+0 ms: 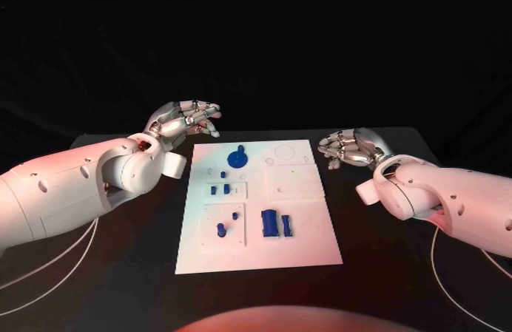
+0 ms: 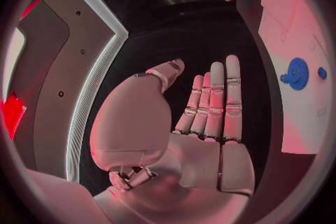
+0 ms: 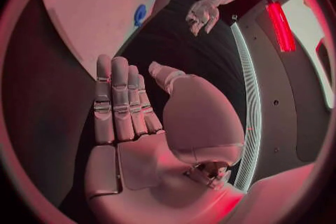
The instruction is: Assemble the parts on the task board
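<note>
On the black table [image 1: 128,273] the white task board [image 1: 304,228] lies in the middle, and everything else sits around it. At the board's near end, just right of its centre line, a rectangular blue part [image 1: 271,223] with a thin blue strip [image 1: 287,225] just beside it stands next to a recessed square holding two small blue pieces [image 1: 222,229], one of them a small peg; that makes four parts at this end. Farther along, two small blue blocks [image 1: 219,189] sit side by side in another recess, with a tiny blue dot [image 1: 223,174] beyond them. At the board's far end lies one round blue disc [image 1: 240,157] with a knob on its rim. The board's right half shows bare outlines and recesses toward its far end.

Two hands flank the far end, both off the board with nothing lying between them and it. The left hand [image 1: 188,119] hovers beside the far left corner, fingers straight and spread from the thumb, holding nothing. The right hand [image 1: 348,148] hovers by the far right edge, likewise loose and empty. Thin white cables [image 1: 48,273] trail beneath both arms.
</note>
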Available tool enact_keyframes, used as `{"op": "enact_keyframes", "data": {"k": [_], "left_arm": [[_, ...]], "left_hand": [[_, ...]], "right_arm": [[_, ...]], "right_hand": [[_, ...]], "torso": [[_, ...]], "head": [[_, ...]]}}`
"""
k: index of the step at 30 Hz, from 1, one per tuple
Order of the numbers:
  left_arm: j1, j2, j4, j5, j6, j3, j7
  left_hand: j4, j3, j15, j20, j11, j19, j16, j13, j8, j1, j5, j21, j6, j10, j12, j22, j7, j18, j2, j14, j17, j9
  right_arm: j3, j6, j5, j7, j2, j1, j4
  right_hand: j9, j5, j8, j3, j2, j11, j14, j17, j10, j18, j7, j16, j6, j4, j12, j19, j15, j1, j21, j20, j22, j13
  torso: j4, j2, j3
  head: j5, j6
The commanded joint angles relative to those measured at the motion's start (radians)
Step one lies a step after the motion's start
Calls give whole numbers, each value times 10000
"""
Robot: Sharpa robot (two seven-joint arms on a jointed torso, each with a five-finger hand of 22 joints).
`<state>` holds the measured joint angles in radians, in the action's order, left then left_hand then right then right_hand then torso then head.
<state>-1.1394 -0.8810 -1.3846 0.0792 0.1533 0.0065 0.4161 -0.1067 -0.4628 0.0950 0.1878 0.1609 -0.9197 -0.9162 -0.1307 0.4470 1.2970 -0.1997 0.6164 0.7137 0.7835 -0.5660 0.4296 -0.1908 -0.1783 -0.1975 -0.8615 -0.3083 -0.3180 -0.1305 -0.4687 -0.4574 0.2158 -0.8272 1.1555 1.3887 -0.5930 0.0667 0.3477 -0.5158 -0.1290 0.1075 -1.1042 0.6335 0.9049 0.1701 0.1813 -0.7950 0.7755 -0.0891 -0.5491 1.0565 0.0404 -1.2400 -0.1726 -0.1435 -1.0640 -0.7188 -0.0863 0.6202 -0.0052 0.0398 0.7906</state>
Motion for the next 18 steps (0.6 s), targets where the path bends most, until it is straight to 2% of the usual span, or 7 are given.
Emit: {"op": "enact_keyframes", "data": {"k": [1,5,7,11,12,15,18], "left_arm": [[69,242,443,-674,-99,7,649],[215,644,1177,-1084,-42,9,938],[280,840,1524,-1251,2,10,1055],[394,1148,2057,-1468,109,12,1244],[367,1061,1920,-903,46,4,642],[377,1060,1845,-901,167,2,649],[402,1058,1665,-895,459,-1,668]], "left_hand": [[-235,243,252,275,81,338,1873,427,-297,162,89,-1508,-143,339,693,-980,-234,-17,84,463,654,190],[-570,677,623,795,298,539,4763,670,-719,530,75,-4005,-61,896,2251,-2679,-80,-28,195,542,1102,621],[-627,832,798,969,429,844,5566,674,-918,618,66,-4711,-5,893,2797,-3139,-41,-7,245,804,1232,770],[-651,965,869,1014,372,1013,6255,686,-1102,726,56,-5207,63,819,3341,-3475,-105,54,342,1055,1397,937],[1067,4628,-950,-1878,-1609,9197,9162,1307,-4470,-3464,1997,-6164,-7137,-7835,5660,-4296,1908,1783,1975,8615,3083,3180],[1067,4628,-950,-1878,-1609,9197,9162,1307,-4470,-4139,1997,-6164,-7137,-7835,5660,-4296,1908,1783,1975,8615,3083,3180],[1067,4628,-950,-1878,-1609,9197,9162,1307,-4470,-5151,1997,-6164,-7137,-7835,5660,-4296,1908,1783,1975,8615,3083,3180]], "right_arm": [[37,883,2727,1596,347,21,-713],[87,1419,3262,1936,838,29,-1639],[102,1645,3464,2042,1046,28,-2031],[118,1963,3702,2167,1369,23,-2641],[113,1162,2892,1560,1295,21,-2483],[147,1044,2940,1602,1272,-10,-2362],[228,760,3054,1703,1216,-83,-2070]], "right_hand": [[369,-117,-239,-154,-95,327,953,-764,-104,50,136,1545,-92,13,1120,-759,345,89,1059,-377,1099,1514],[913,-176,-692,-60,-72,550,2012,-1827,-354,78,321,3363,-97,53,2241,-1855,854,148,1140,-872,2718,3240],[1200,-180,-980,152,47,675,2117,-2313,-393,128,351,4144,-36,91,2746,-2162,978,144,1115,-1100,3668,4089],[1536,-155,-1339,561,211,733,1902,-2837,-188,142,354,4888,82,134,3210,-2098,1045,130,1097,-1166,4853,5086],[5930,-667,-3477,5158,1290,-1075,11042,-6335,-9049,-1701,-1813,7950,-7755,891,5491,-10565,-404,3856,1726,1435,10640,7188],[5930,-667,-3477,5158,1290,-1075,11042,-6335,-9049,-1701,-1813,7950,-7755,891,5491,-10565,-404,4497,1726,1435,10640,7188],[5930,-667,-3477,5158,1290,-1075,11042,-6335,-9049,-1701,-1813,7950,-7755,891,5491,-10565,-404,5380,1726,1435,10640,7188]], "torso": [[-40,-238,-129],[-10,-435,-162],[21,-532,-177],[70,-621,-164],[19,-480,-154],[77,-499,-140],[215,-545,-106]], "head": [[6,-502],[105,-815],[135,-988],[188,-1169],[138,-1015],[102,-1076],[13,-1222]]}}
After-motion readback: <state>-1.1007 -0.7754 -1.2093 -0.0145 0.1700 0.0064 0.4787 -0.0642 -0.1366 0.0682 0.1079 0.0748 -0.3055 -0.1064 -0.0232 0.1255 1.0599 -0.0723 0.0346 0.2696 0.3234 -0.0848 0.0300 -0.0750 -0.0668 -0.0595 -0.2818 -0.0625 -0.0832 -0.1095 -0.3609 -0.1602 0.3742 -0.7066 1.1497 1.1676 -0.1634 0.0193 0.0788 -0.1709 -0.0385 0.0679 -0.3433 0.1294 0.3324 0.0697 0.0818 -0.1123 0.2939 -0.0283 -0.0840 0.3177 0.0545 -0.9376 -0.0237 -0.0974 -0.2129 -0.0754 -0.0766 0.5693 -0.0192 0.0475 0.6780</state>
